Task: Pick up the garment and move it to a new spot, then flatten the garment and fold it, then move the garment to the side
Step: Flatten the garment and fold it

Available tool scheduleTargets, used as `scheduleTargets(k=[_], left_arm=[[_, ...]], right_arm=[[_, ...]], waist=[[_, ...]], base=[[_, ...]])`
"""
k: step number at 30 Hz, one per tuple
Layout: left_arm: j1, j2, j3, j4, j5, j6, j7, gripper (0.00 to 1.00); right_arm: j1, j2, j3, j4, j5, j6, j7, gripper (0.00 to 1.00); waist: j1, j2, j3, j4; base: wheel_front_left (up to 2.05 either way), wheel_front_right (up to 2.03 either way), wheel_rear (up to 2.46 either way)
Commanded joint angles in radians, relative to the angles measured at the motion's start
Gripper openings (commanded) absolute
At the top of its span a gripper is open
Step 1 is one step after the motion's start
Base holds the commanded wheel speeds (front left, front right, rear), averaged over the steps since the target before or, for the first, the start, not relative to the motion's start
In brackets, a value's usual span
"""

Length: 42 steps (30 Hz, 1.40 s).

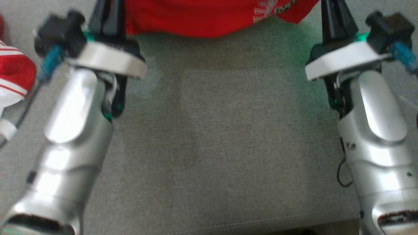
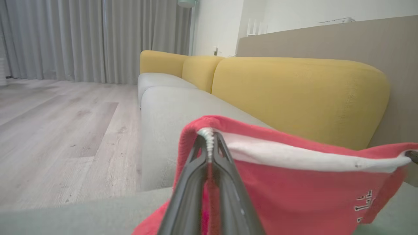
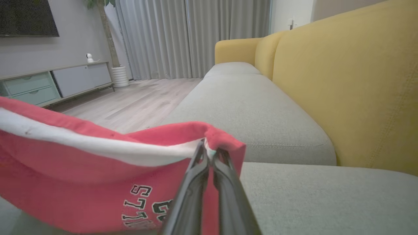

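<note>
1. We held the red garment [image 1: 209, 19] stretched between our two grippers above the far part of the grey seat cushion [image 1: 222, 137]. Its white-lined edge was uppermost and the body hung below.
2. Our left gripper [image 2: 209, 143] had its fingers pressed together on the left corner of that edge. Our right gripper [image 3: 209, 148] was clamped likewise on the right corner. We judged that this two-corner hold let the cloth hang open and straight, ready for laying flat.
3. The yellow backrest [image 2: 294, 94] stood on the right side, and the bare grey surface near us looked the likely place for spreading.
4. The head view was blurred, and its upper edge cut off the garment's top along with both pinch points. The printed lettering was only partly readable. We could not tell whether the lower hem touched the cushion. A red-and-white striped cloth [image 1: 14, 75] at the far left was cropped.
</note>
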Motion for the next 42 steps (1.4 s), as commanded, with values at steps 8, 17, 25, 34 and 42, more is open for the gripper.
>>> scheduleTargets(k=[8, 17, 25, 34, 42], left_arm=[[0.301, -0.021, 0.063, -0.229, -0.008, -0.014, -0.020, 0.00], [0.660, -0.042, 0.058, -0.457, 0.007, -0.001, -0.020, 0.00], [0.932, -0.021, 0.026, -0.637, -0.001, 0.043, -0.010, 0.00], [0.977, -0.069, -0.042, -0.573, -0.047, 0.042, 0.044, 0.00], [0.896, -0.126, -0.047, -0.448, -0.146, 0.047, 0.048, 0.00]], right_arm=[[0.253, 0.021, -0.025, -0.145, 0.062, 0.004, -0.037, 0.00], [0.587, 0.021, -0.051, -0.375, 0.105, 0.004, -0.010, 0.00], [0.851, 0.021, -0.113, -0.652, 0.100, 0.004, 0.108, 0.00], [0.819, 0.021, -0.141, -0.655, 0.059, 0.004, 0.210, 0.00], [0.575, -0.031, -0.100, -0.487, 0.014, 0.004, 0.307, 0.00]], waist=[[-0.0001, 0.0001, -0.149, 0.032], [-0.0001, 0.0001, -0.333, 0.018], [-0.0001, 0.0001, -0.391, 0.013], [-0.0001, 0.0001, -0.350, 0.115], [-0.0001, 0.0001, -0.284, 0.216]], base=[[0.00, 0.00, 0.00], [0.00, 0.00, 0.00], [0.00, 0.00, 0.00], [0.00, 0.00, 0.00], [0.00, 0.00, 0.00]])
